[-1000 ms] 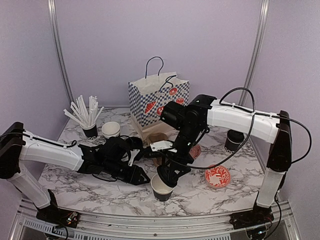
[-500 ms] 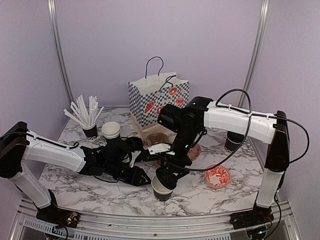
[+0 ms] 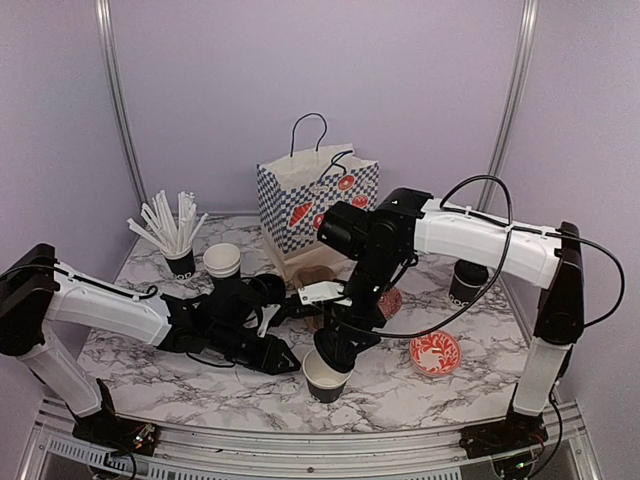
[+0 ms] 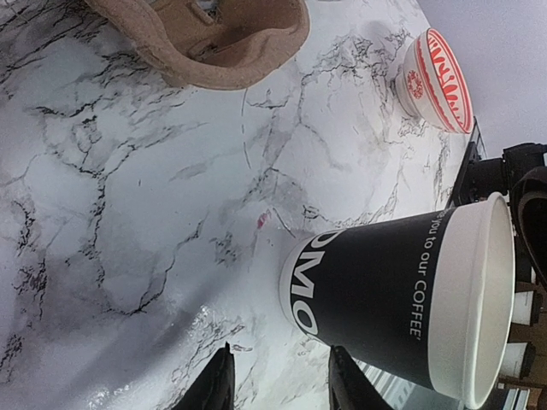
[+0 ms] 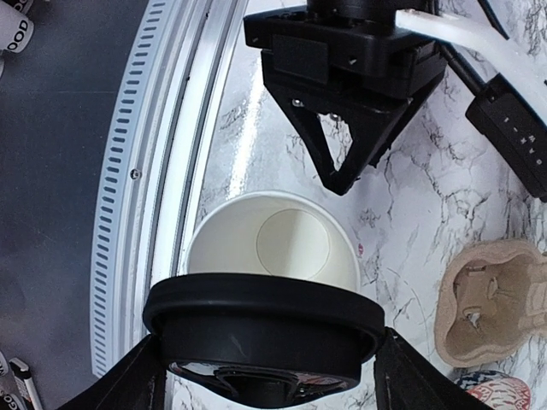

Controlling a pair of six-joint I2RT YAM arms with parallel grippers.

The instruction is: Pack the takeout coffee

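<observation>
Black lid, one, gripped over one open cup.

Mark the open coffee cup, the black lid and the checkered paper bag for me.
open coffee cup (image 4: 376, 290), left wrist view, black side wall.
black lid (image 5: 263, 318), right wrist view, upper rim.
checkered paper bag (image 3: 290, 208), top external view, front face.

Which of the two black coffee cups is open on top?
The front cup, below the lid in the right claw: its white inside shows. The right-hand cup has a black top.
</observation>
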